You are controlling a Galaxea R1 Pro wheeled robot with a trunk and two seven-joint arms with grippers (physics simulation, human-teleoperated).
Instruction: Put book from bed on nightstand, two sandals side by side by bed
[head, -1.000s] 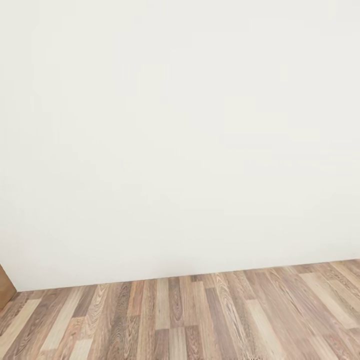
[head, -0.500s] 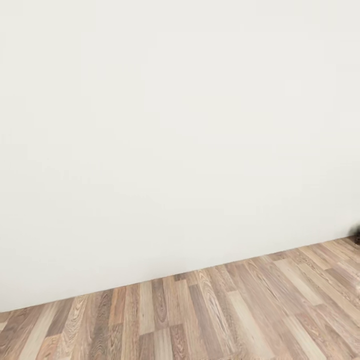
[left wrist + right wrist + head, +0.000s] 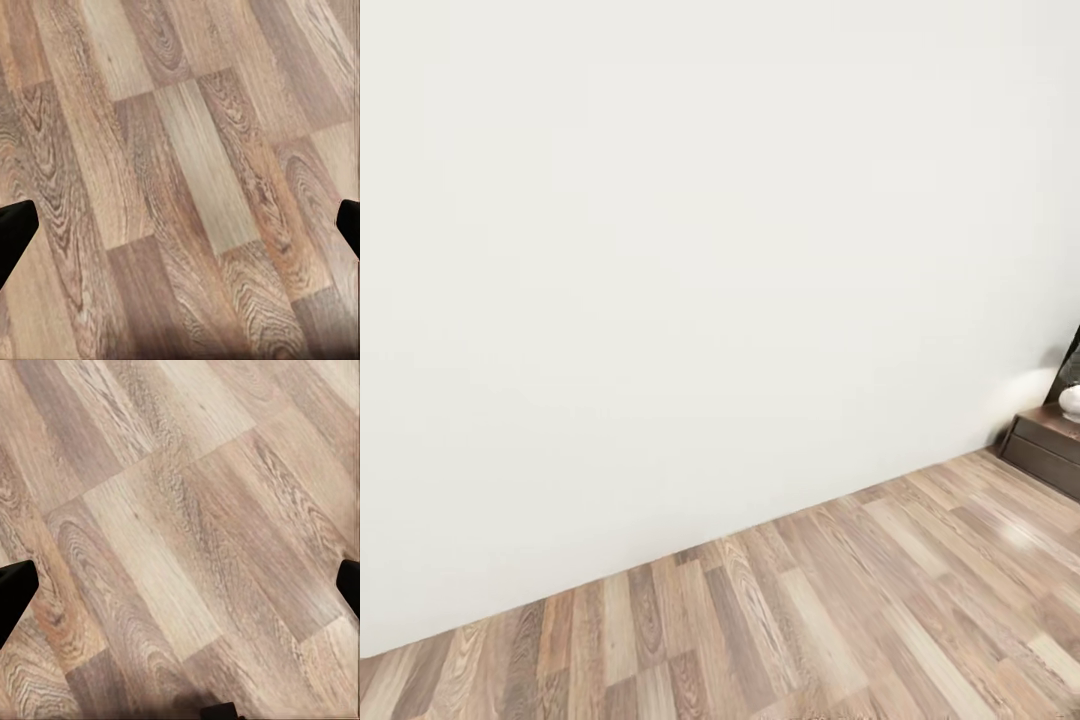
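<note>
A dark reddish-brown nightstand (image 3: 1048, 448) shows at the far right edge of the head view, standing against the white wall (image 3: 690, 260). In the left wrist view my left gripper (image 3: 180, 229) is open, its black fingertips (image 3: 15, 229) far apart over bare wood planks. The right wrist view has my right gripper (image 3: 180, 585) open in the same way above the floor, with nothing between its fingers. The book, the bed and the sandals are out of view.
A white rounded object (image 3: 1071, 402) sits on the nightstand, with a dark shape above it cut off by the frame. Brown wood-plank floor (image 3: 810, 610) runs along the base of the wall, with a bright glare patch near the nightstand.
The whole head view has swung to the right, so the camera turned. The brown edge at the lower left has left the picture and the nightstand has come in at the right.
</note>
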